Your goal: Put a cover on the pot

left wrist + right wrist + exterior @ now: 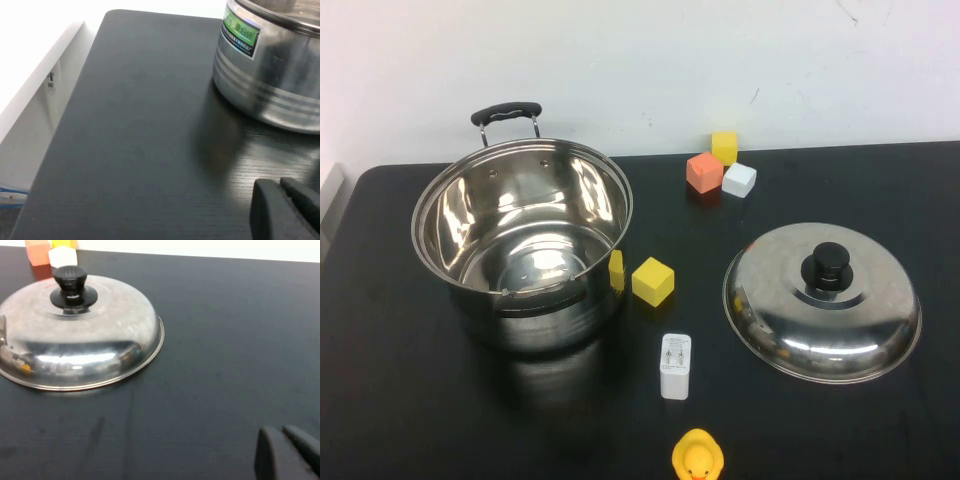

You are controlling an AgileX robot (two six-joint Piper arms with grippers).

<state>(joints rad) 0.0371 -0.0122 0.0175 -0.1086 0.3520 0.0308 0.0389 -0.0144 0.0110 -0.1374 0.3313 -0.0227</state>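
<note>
An open steel pot (pixel 523 245) with a black handle stands on the left of the black table; its side also shows in the left wrist view (pixel 270 70). The steel lid (pixel 823 302) with a black knob (pixel 827 265) lies dome-up on the table at the right, also in the right wrist view (pixel 80 332). My left gripper (pixel 280 187) is shut and empty, well above the table short of the pot. My right gripper (pixel 281 432) is shut and empty, over bare table, well apart from the lid. Neither arm shows in the high view.
Orange (pixel 704 172), yellow (pixel 724 146) and white (pixel 739 179) cubes sit at the back. A yellow cube (pixel 653 280) lies beside the pot. A white charger (pixel 675 366) and a yellow duck (pixel 698 457) lie at the front.
</note>
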